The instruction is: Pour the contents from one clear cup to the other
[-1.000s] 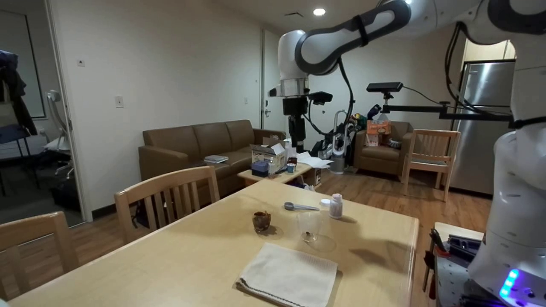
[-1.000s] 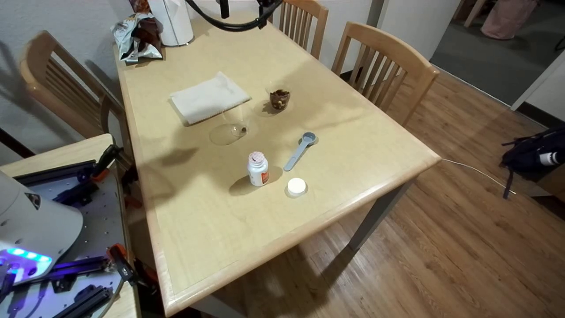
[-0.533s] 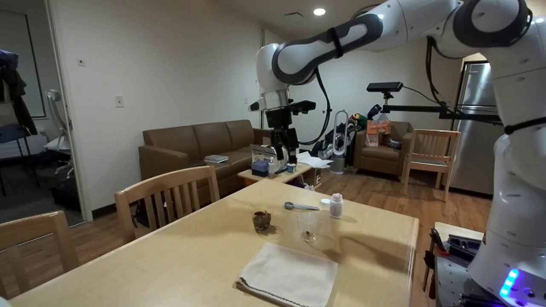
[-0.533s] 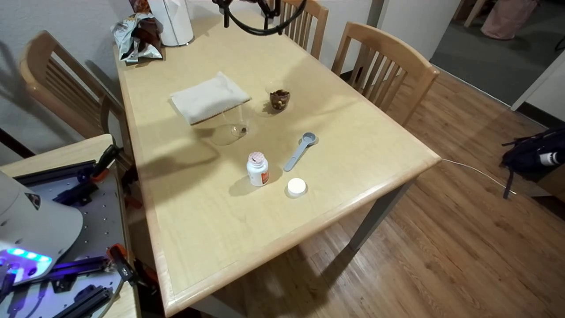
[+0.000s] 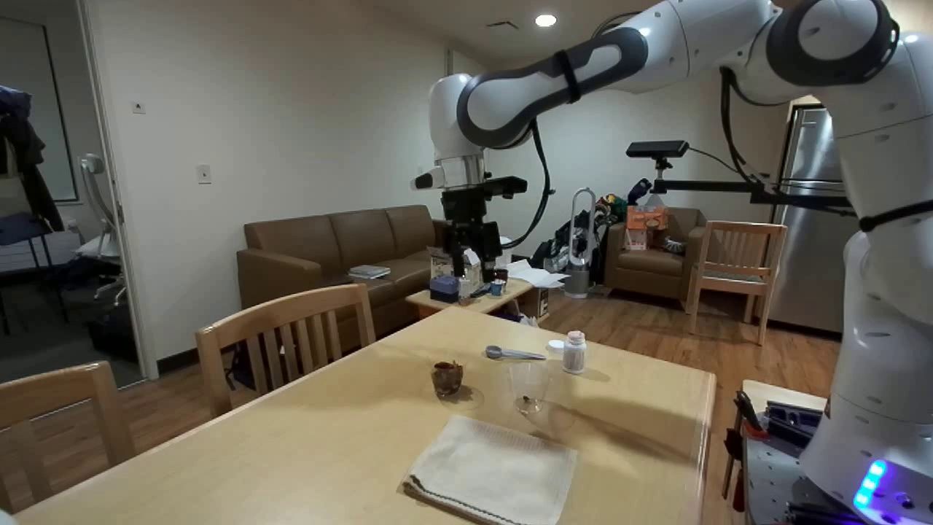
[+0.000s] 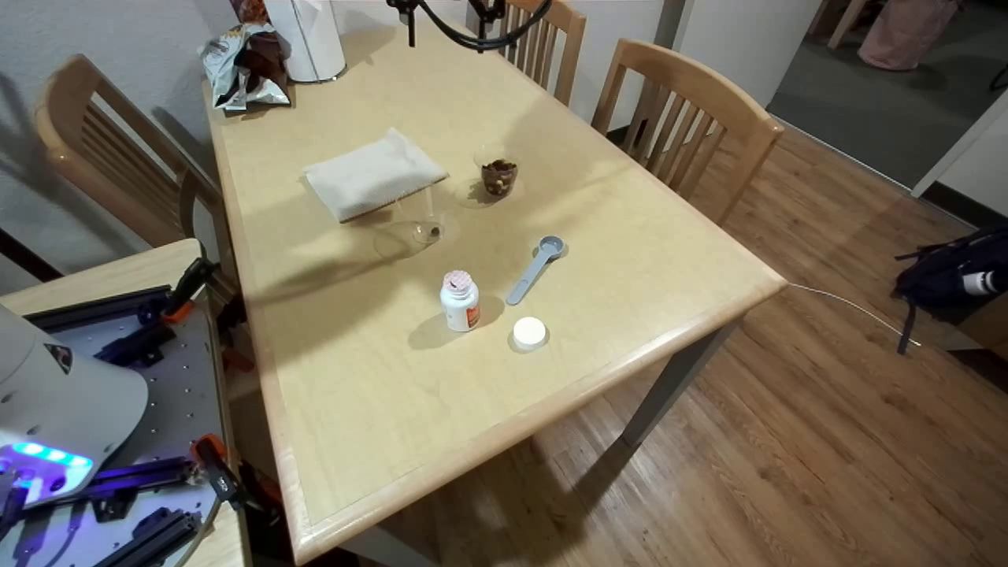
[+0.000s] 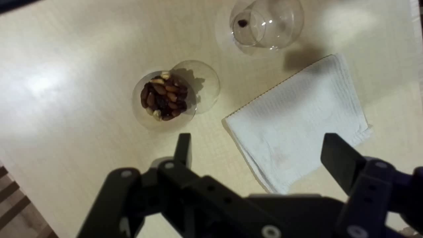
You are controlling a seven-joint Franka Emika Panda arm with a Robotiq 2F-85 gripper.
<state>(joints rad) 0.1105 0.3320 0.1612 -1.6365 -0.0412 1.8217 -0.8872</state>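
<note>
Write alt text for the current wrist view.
A clear cup of mostly brown, nut-like pieces stands left of centre on a pale table; a second clear cup, upper right, holds one dark piece. A folded white cloth lies right of centre. Black fingers stand open and empty toward the bottom.

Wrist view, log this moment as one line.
jaws: open, empty; fuller round clear cup: mostly brown pieces; other round clear cup: one dark piece; both: upright, apart

In an exterior view, near-level look over the table [image 5: 291, 452], couch [image 5: 335, 251] left of centre, in an exterior view, steep downward look, robot base [image 6: 71, 402] lower left, wrist view nearest, facing down, gripper [image 7: 260, 150] along bottom, clear cups [image 7: 274, 24] and cloth [image 7: 297, 125] in all three
</note>
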